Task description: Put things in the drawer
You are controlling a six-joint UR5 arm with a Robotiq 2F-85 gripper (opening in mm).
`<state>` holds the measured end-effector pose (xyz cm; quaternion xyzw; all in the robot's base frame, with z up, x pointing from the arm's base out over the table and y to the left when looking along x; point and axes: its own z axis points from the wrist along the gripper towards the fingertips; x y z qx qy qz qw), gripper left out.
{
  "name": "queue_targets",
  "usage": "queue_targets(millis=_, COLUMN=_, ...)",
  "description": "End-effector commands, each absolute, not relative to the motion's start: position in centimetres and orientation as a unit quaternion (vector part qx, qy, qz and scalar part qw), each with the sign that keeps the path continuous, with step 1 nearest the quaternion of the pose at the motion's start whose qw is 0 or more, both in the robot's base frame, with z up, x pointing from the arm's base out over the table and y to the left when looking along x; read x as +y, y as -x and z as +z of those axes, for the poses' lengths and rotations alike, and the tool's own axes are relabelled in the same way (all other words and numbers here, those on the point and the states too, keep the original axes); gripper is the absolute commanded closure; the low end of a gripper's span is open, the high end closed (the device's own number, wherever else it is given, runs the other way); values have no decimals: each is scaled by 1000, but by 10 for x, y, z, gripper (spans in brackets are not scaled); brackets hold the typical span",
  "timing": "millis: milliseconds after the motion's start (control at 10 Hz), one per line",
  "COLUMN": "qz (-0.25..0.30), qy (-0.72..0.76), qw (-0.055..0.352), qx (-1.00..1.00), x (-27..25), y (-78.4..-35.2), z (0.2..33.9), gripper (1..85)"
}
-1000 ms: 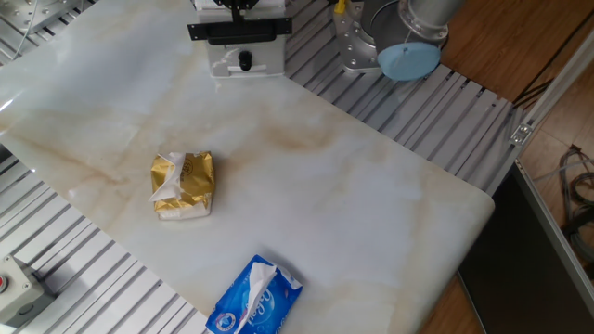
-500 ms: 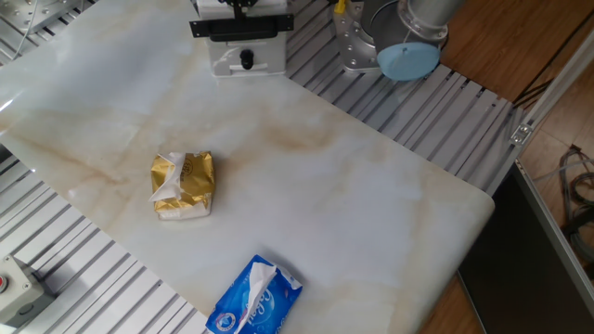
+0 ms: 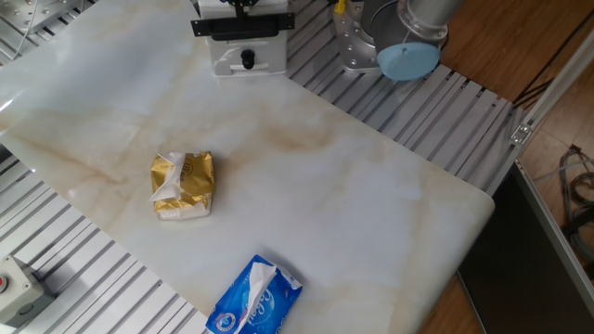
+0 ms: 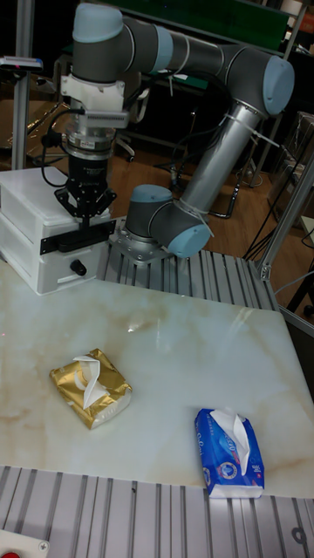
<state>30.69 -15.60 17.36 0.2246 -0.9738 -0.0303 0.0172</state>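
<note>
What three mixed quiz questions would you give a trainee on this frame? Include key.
1. True or false: the gold packet lies inside the drawer.
2. Pick one: the gripper hangs over A) the gold packet, B) the drawer, C) the near edge of the table.
3. What colour is the knob on the drawer front?

Key: 1 false, it lies on the table; 2 B; 3 black.
</note>
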Motion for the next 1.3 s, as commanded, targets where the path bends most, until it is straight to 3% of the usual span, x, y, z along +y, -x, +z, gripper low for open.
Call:
queue_targets(millis=0, qz=-27, qy=-225, qw=30, qx=-974, x=-160, y=-303, z=174, gripper=847)
queue_targets(millis=600, qz=-26, qy=-216, qw=49, qx=-975, x=-158, y=-300, z=176, gripper=847)
queue_targets(millis=1200, qz=-25, qy=-181, qw=17, qx=-983, x=-121, y=-339, z=201, gripper=847)
